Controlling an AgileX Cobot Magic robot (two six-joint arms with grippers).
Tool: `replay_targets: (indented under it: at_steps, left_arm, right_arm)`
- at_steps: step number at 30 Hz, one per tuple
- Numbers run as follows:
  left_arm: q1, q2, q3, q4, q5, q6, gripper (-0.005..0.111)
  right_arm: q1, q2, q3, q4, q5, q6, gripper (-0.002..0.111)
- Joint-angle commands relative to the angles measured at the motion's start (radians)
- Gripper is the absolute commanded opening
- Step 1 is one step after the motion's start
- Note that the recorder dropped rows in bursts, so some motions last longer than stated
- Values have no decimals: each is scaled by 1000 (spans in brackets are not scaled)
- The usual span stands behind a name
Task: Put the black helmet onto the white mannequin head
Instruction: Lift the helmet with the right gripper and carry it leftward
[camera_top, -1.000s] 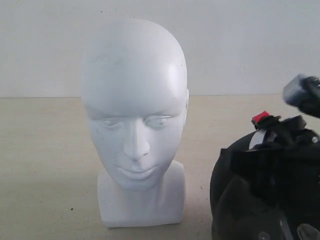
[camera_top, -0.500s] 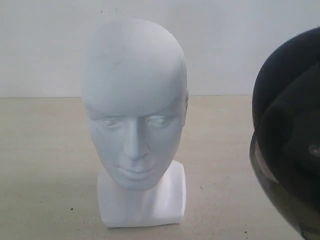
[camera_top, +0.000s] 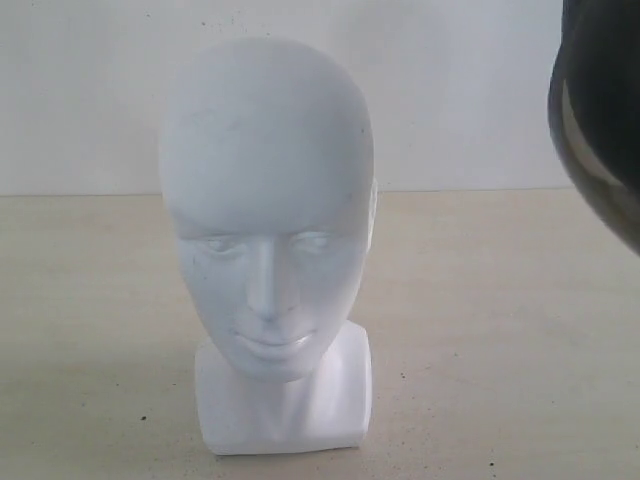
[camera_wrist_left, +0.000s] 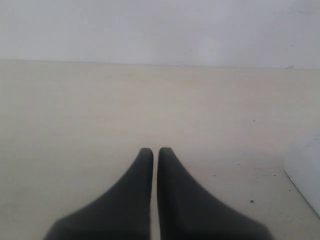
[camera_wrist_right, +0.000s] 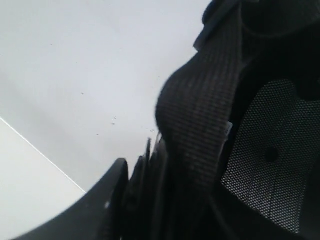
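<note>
My right claw is buried against the rim of the black helmet. I cannot see both fingertips plainly, but the helmet hangs off the table right at my wrist camera, so I judge that I am pinching its edge. The woven strap and mesh lining fill that view. From outside, the helmet sits at the upper right edge, well apart from the white mannequin head, which stands upright and bare on its blocky base.

To do this well, I think I should raise the helmet until its rim clears the crown, carry it across with the opening turned down and the visor toward the face, then lower it slowly and level. The strap could snag on an ear or the chin. The head may tip if nudged sideways. My left claw is pressed together, low over the table near the base, and could steady it.
</note>
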Motion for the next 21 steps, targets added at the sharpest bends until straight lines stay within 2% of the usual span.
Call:
replay_targets:
  at_steps: [1,21]
  left_arm:
    - [3,-4,4,2,-3,3,4]
    - [3,-4,4,2,-3,3,4]
  right_arm:
    - [-2,71,-117,-109,-133,-6,0]
    - [-2,646,-767,-124,-454,69,0]
